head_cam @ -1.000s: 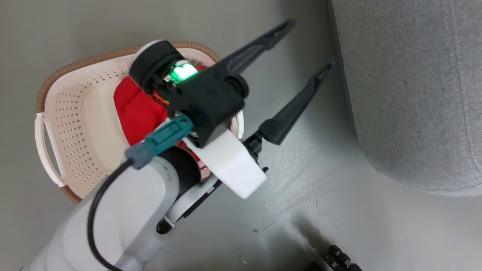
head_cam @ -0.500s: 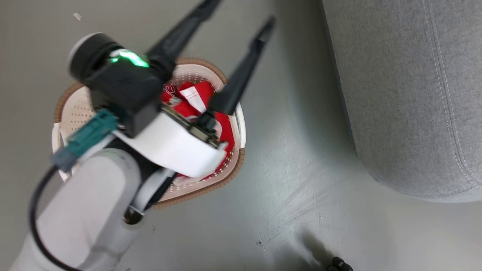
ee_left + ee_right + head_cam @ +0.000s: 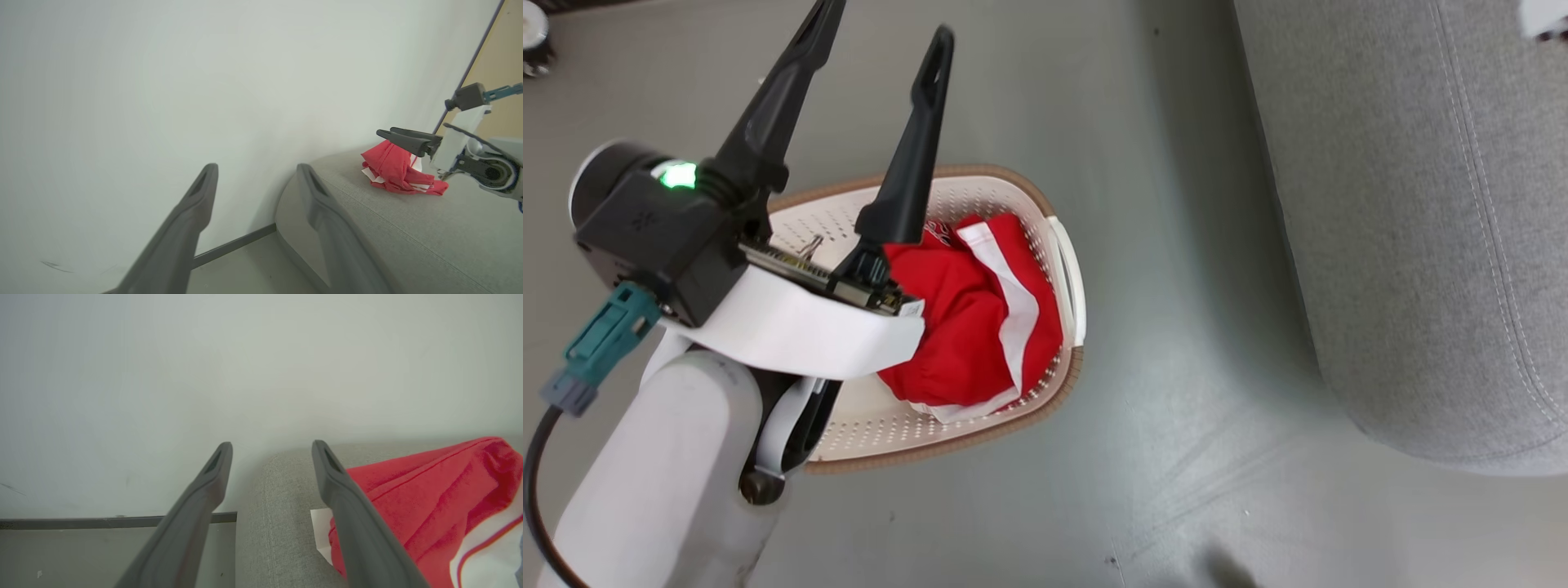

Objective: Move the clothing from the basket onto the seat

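The left tool [image 3: 886, 28] is open and empty, its two fingers well apart. It hangs above the basket [image 3: 1001, 200], fingers pointing past the far rim. Below it and to the right of its fingers, one red garment [image 3: 964, 327] lies bunched against the basket wall, a white stripe running across its top. The right tool [image 3: 273, 447] is also open with nothing between its fingers. A second garment [image 3: 392, 169] lies on the seat [image 3: 1405, 204] just beside its right finger; whether fabric and finger touch is hard to tell from this angle. The cloth looks soft, light and limp, so it should sag and trail when lifted rather than keep its shape. The best hold is probably a thick raised fold near the middle of the heap, pinched deep between the fingers. A thin edge or the stripe hem could slip out, or bring up only a corner.
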